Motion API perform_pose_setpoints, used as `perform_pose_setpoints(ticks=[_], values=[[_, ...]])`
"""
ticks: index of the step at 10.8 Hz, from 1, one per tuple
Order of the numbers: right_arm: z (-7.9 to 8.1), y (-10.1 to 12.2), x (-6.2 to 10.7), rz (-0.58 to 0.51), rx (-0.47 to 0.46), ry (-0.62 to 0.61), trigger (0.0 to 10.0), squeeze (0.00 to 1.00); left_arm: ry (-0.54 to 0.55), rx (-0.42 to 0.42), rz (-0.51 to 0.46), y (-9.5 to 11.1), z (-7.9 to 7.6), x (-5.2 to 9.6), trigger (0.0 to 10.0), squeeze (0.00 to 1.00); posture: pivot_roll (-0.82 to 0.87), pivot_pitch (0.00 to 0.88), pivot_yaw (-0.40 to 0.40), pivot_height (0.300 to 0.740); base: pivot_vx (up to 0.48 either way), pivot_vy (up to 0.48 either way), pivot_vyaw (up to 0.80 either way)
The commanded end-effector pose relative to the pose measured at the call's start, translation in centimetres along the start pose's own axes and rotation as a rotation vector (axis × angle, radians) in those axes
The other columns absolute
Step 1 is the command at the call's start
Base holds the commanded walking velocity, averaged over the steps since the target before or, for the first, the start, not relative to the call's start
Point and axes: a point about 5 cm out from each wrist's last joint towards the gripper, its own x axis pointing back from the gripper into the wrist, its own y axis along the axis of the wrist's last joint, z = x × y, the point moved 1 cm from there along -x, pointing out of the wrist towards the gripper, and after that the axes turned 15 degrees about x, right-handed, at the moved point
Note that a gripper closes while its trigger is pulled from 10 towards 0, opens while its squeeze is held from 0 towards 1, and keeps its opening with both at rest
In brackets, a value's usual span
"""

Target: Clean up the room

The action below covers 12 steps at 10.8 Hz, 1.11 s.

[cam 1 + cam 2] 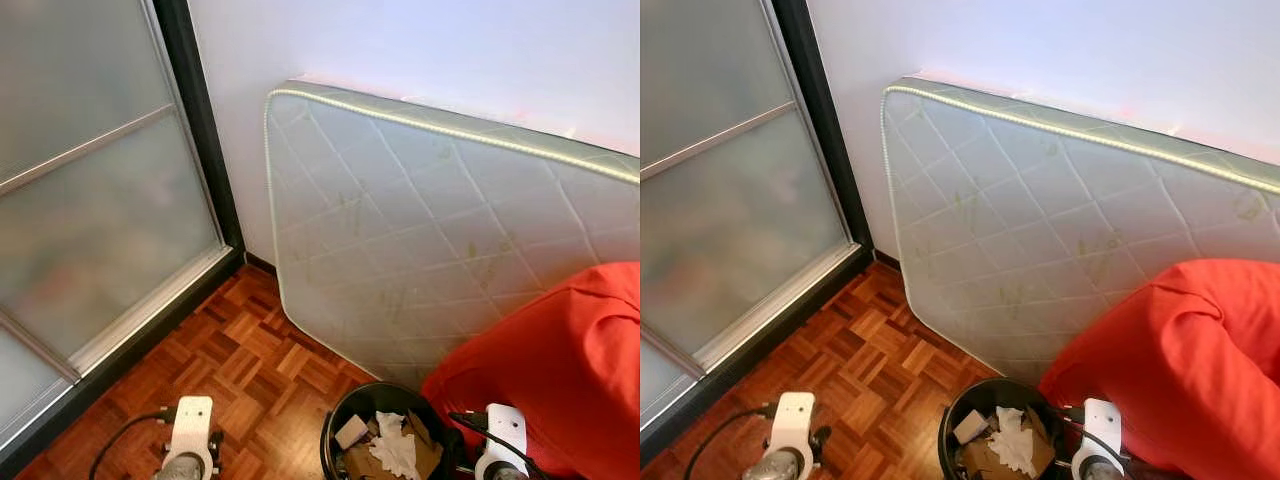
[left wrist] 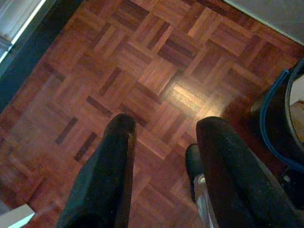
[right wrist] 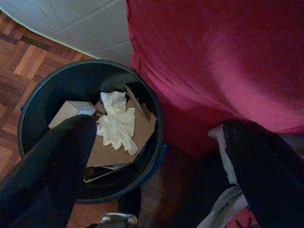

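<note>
A black waste bin stands on the parquet floor, holding crumpled white paper, a small box and cardboard pieces. In the right wrist view my right gripper hangs open above the bin's rim and the edge of a red beanbag; nothing sits between its fingers. A pale scrap of cloth or paper lies on the floor under the beanbag's edge. My left gripper is open over bare parquet, to the left of the bin.
A quilted white mattress leans on the wall behind the bin. The red beanbag crowds the bin's right side. A frosted sliding door with a dark frame runs along the left. Parquet lies between door and bin.
</note>
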Motion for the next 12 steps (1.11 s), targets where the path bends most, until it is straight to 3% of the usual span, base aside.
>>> perform_pose_setpoints(ticks=[1,12], values=[[0.3,0.1,0.0,0.001,-0.015,0.005,10.0,0.0,0.018,0.008,0.023,-0.7,0.3,0.1,10.0,0.0,0.12,0.0,-0.009,0.74,0.0,0.0,0.0],[0.8,-0.6,0.1,0.024,0.007,0.017,10.0,0.0,0.033,0.015,0.033,-1.6,1.1,0.5,10.0,0.0,0.13,0.02,-0.011,0.74,0.0,0.154,0.0]])
